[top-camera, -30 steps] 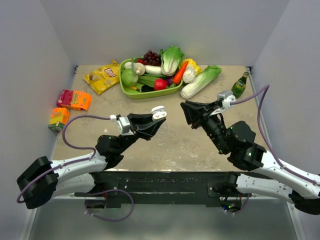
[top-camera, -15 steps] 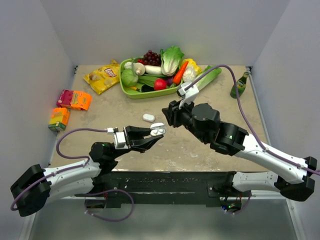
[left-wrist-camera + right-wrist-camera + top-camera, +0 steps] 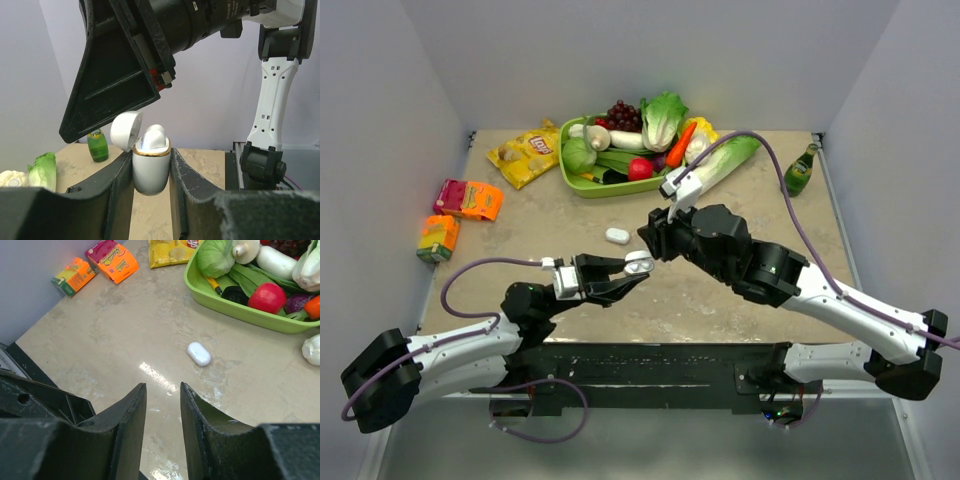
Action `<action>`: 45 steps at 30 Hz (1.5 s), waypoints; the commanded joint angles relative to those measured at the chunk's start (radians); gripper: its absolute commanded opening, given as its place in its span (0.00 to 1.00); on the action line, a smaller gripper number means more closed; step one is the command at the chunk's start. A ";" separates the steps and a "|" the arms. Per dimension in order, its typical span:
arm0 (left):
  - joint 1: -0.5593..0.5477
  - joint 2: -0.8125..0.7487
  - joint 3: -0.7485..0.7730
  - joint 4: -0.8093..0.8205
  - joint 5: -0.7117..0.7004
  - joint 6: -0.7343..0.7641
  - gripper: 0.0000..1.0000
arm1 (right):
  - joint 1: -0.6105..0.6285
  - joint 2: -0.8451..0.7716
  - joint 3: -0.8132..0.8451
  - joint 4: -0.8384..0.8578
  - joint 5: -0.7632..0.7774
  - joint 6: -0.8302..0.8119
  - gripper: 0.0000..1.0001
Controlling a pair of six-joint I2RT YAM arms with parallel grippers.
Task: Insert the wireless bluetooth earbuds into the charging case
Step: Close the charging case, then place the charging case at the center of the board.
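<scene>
My left gripper (image 3: 638,266) is shut on a white charging case (image 3: 149,171) with a gold rim and holds it upright above the table. Its lid (image 3: 126,131) is flipped open to the back. A glossy white earbud (image 3: 154,137) sits in the case's mouth and sticks up above the rim. My right gripper (image 3: 651,238) is open and empty, just behind and above the case; its black fingers (image 3: 115,92) loom over the lid in the left wrist view. In the right wrist view the right gripper (image 3: 163,388) points nearly level above bare table. A second earbud sits in the case beside the first.
A closed white pebble-shaped case (image 3: 617,236) lies on the table, also in the right wrist view (image 3: 199,354). A green tray (image 3: 582,186) of vegetables, a chips bag (image 3: 525,152), a green bottle (image 3: 799,171) and two snack boxes (image 3: 467,199) stand behind and at the sides.
My right arm moved a little left and down, to just behind the left gripper's case. The left gripper with the open case came down and nearer. The pebble-shaped case on the table came into view.
</scene>
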 commanded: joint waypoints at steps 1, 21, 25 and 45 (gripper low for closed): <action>-0.003 -0.014 0.015 0.045 -0.038 0.043 0.00 | 0.002 0.004 0.014 0.018 -0.081 -0.001 0.38; 0.010 0.234 0.040 -0.287 -0.580 -0.493 0.00 | -0.012 -0.283 -0.379 0.247 0.338 0.118 0.51; 0.030 0.373 0.101 -0.316 -0.576 -0.599 0.00 | -0.013 -0.224 -0.414 0.172 0.293 0.177 0.55; 0.176 0.934 0.442 -0.590 -0.376 -0.658 0.21 | -0.013 -0.269 -0.505 0.160 0.209 0.220 0.57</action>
